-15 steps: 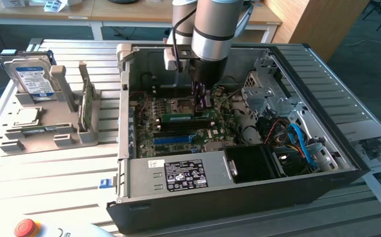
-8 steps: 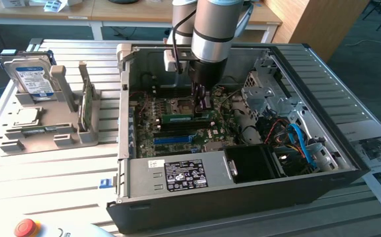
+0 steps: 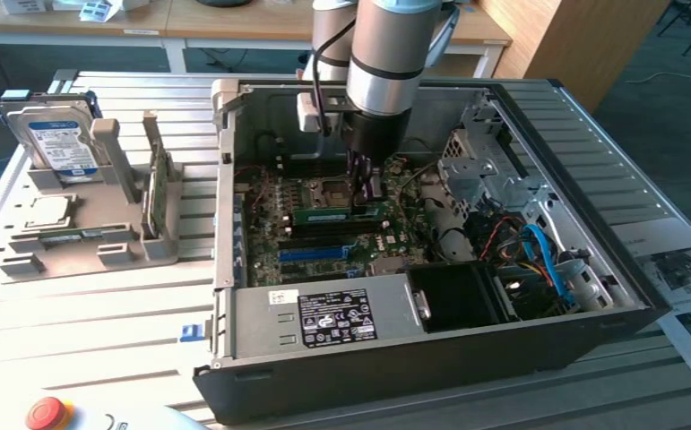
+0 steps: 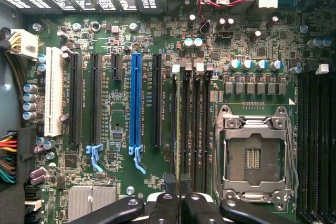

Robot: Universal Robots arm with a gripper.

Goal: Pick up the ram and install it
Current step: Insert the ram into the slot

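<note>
Finding: my gripper (image 4: 176,188) is down inside the computer case (image 3: 632,296). Its jaws are drawn almost together and pinch the ram (image 3: 335,214) by its flat faces, apparently toward one end rather than at the middle. The ram hangs edge-down beside the empty processor socket (image 4: 252,156), over the bank of memory slots (image 4: 195,124) that runs along the socket's side. It looks lined up with the slot farthest from the socket. I cannot tell whether its lower edge already touches that slot. Assessment: seating it well depends on keeping the stick parallel to the slot and upright, not leaning toward the socket. The push should be straight down with no twist. Because I hold it off-centre, the far end may ride high, so I would press gently and check that the white latches (image 4: 199,67) at the slot ends stand clear.
</note>
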